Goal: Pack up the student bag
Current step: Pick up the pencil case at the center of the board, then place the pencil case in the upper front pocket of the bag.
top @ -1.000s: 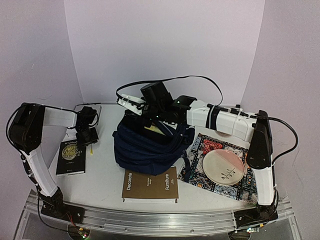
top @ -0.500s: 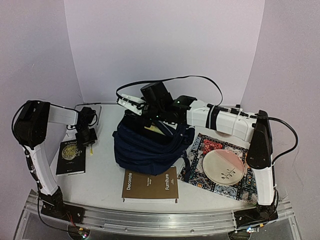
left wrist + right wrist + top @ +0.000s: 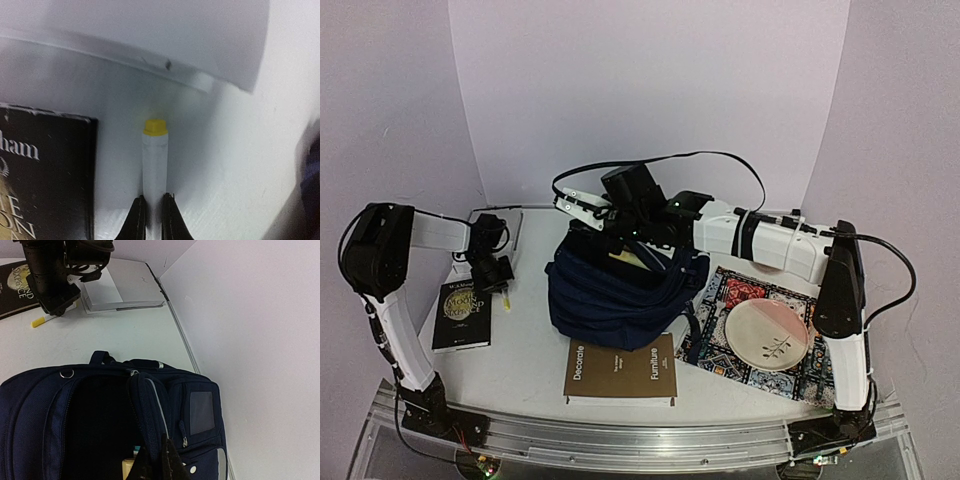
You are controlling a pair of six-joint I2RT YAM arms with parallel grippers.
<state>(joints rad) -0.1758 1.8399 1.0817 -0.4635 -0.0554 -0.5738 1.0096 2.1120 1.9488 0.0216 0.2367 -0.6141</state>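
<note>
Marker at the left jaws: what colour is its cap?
Yellow cap on white marker; clearest in left wrist view.

Student bag (image 3: 620, 295) centre — book (image 3: 462, 313), marker (image 3: 155, 160) left; plate (image 3: 767, 336) right.

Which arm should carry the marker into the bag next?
Left. The left gripper pinches the marker beside the black book; the right gripper holds the student bag flap open.

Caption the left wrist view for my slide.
The left tool grips the middle of a yellow-capped white marker lying on the table beside a black book.
</note>
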